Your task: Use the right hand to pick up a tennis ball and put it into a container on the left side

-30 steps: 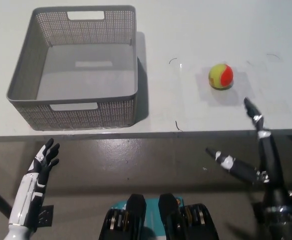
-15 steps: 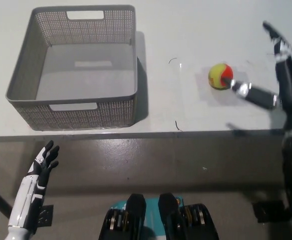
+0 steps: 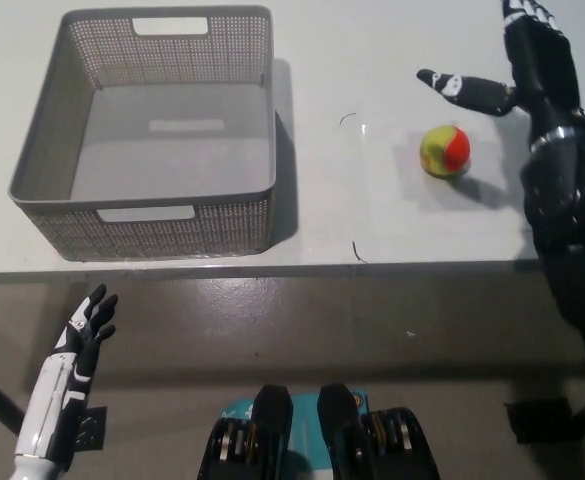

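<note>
A yellow and red tennis ball (image 3: 445, 151) lies on the white table (image 3: 372, 210), right of centre. My black right hand (image 3: 517, 70) hangs open above and behind the ball, at the upper right, one finger stretched leftward over the table; it does not touch the ball. An empty grey mesh basket (image 3: 42, 170) with cut-out handles stands on the table's left side. My white left hand (image 3: 84, 330) rests open below the table's front edge at the lower left.
The table's front edge (image 3: 272, 268) runs across the middle of the view, with grey floor (image 3: 302, 330) below it. A few small dark marks dot the tabletop between basket and ball.
My right arm has risen from below the table edge, past the ball, to a spot above and behind it. The ball, the basket and my left hand have stayed put.
</note>
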Tool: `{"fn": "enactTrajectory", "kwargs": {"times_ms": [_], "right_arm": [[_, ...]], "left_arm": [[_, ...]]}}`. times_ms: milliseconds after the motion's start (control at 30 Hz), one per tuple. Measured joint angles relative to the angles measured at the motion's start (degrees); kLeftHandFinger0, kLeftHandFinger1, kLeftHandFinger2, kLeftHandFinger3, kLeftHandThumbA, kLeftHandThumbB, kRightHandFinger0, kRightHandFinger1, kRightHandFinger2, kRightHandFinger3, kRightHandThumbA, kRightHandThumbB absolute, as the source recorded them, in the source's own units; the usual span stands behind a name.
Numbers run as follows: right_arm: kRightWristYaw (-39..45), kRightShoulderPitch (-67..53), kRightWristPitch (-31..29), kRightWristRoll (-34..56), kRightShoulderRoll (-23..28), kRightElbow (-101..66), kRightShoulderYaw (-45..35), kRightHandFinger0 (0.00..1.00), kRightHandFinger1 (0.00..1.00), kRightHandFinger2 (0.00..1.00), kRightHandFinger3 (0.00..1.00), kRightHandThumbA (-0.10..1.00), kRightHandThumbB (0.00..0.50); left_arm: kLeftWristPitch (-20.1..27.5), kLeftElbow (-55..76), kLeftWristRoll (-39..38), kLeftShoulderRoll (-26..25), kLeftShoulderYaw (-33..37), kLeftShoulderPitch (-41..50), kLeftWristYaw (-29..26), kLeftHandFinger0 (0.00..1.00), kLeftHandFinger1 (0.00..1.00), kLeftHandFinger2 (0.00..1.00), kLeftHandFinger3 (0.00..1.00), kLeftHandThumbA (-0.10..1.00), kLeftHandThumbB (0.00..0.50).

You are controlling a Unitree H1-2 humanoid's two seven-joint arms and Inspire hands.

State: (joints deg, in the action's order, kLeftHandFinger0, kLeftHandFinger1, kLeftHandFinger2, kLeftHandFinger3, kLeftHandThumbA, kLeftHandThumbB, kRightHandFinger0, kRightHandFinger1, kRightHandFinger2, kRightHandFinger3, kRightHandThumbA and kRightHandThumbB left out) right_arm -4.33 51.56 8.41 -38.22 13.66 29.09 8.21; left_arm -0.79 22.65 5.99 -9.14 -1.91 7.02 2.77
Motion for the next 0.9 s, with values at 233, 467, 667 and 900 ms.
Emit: {"fn": "enactTrajectory", "kwargs": {"times_ms": [233,467,667,900], "right_arm": [[0.1,3.4,1.3,0.1,-0.2,7.9,2.4,1.00,1.00,1.00,1.00,1.00,0.500],[0.1,4.7,1.7,0.1,-0.3,13.8,4.5,1.00,1.00,1.00,1.00,1.00,0.500],[0.1,7.2,1.7,0.5,-0.8,20.7,6.0,1.00,1.00,1.00,1.00,1.00,0.500],[0.0,10.2,1.1,1.6,-1.9,29.3,6.7,1.00,1.00,1.00,1.00,1.00,0.500]], "left_arm": [[0.0,0.0,-0.1,0.0,-0.4,0.3,0.3,1.00,1.00,1.00,1.00,1.00,0.187],[0.0,0.0,-0.1,-0.1,-0.7,1.0,0.6,1.00,1.00,1.00,1.00,1.00,0.194],[0.0,0.0,-0.1,-0.1,-0.9,1.1,0.6,1.00,1.00,1.00,1.00,1.00,0.211],[0.1,0.0,0.0,-0.1,-0.9,1.1,0.6,1.00,1.00,1.00,1.00,1.00,0.206]]}}
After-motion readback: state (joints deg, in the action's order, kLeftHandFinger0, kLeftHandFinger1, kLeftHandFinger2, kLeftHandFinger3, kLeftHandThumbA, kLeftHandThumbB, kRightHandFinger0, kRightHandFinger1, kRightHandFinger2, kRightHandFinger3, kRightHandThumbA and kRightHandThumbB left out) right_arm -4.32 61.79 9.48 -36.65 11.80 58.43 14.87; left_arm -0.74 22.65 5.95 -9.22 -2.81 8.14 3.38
